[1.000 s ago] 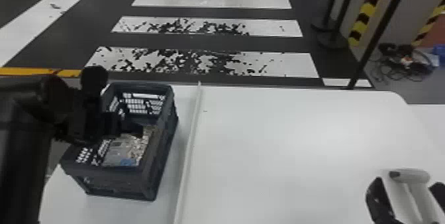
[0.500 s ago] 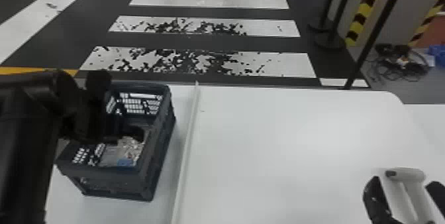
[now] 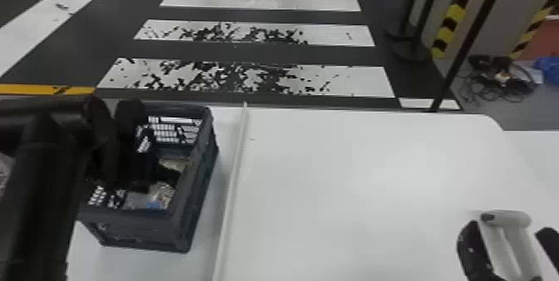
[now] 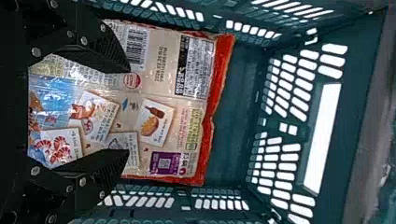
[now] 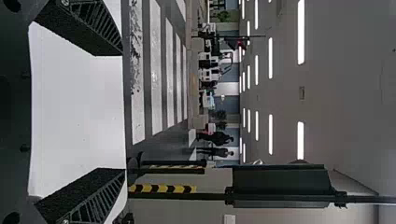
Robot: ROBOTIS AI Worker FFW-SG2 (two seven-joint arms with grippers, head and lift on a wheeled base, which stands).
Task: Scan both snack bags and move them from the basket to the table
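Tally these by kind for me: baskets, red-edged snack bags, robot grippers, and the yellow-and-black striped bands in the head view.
Basket: 1
Red-edged snack bag: 1
Grippers: 2, left gripper and right gripper
Striped bands: 2
Total: 6

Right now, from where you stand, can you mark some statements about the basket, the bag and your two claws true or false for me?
1. The basket stands on the white table. True.
2. The left claw is shut. False: its fingers are apart.
3. A snack bag with a red edge lies in the basket. True.
4. The right claw is inside the basket. False: it is at the table's right side.
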